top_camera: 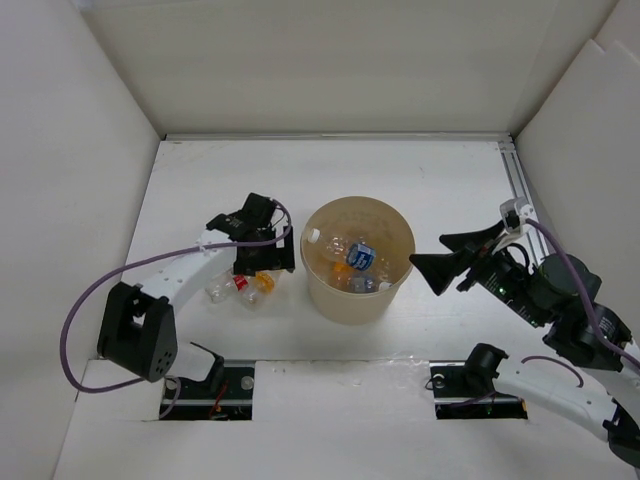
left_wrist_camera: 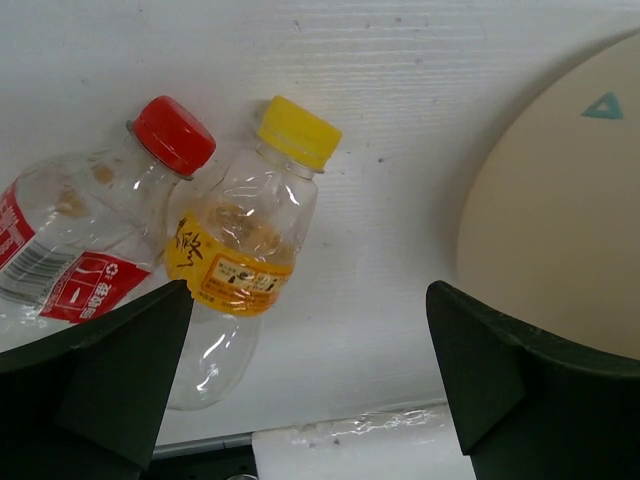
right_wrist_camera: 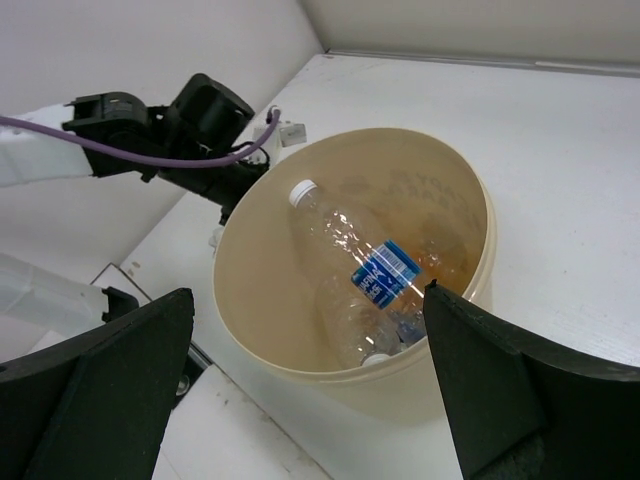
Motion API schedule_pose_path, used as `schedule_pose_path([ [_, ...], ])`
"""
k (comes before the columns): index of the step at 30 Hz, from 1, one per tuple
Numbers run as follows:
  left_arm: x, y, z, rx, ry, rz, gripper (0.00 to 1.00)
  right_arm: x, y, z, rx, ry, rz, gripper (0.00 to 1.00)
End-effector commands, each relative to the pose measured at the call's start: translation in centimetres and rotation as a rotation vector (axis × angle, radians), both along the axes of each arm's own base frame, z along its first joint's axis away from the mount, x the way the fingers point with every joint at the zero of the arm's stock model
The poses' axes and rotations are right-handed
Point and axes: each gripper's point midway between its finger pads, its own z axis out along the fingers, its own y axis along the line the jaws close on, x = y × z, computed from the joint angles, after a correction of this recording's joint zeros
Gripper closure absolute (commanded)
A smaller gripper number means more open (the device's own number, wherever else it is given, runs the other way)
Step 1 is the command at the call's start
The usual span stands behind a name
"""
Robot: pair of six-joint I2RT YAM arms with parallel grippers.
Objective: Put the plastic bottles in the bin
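My left end effector (left_wrist_camera: 308,290) hangs wide open with nothing between its fingers (left_wrist_camera: 110,370). It sits over the counter (top_camera: 200,190) just left of the bin (top_camera: 350,305). Under it lie two bottles on their sides, touching each other. The red-capped bottle (left_wrist_camera: 70,235) has a red label, and the yellow-capped bottle (left_wrist_camera: 235,255) has an orange label. Both caps point away from my wrist. From the wrist view I cannot tell whether my fingers touch either bottle. The yellow-capped one lies in the open gap, and the red-capped one runs partly behind my left finger. The bin's smooth side fills the right edge of that view, apart from the two bottles.

My right end effector (top_camera: 452,257) is also spread wide and empty. It is held just beside the bin's right rim and aimed into the tub without touching it. Inside the bin, a clear blue-labelled bottle (right_wrist_camera: 385,275) with a white cap leans against the inner wall. More bottles lie beneath it, one showing orange, but the pile is too jumbled to count.
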Motion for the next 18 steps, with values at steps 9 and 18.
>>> schedule_pose_path([
  [9,0.5,1.1,-3.8,0.113,0.097,0.038,0.0,-1.5,-0.3,0.0,0.035,-0.016,0.051,0.0],
  [18,1.0,1.2,-4.5,0.134,0.108,0.063,0.07,-2.1,-1.1,0.5,0.043,-0.034,0.051,0.0],
])
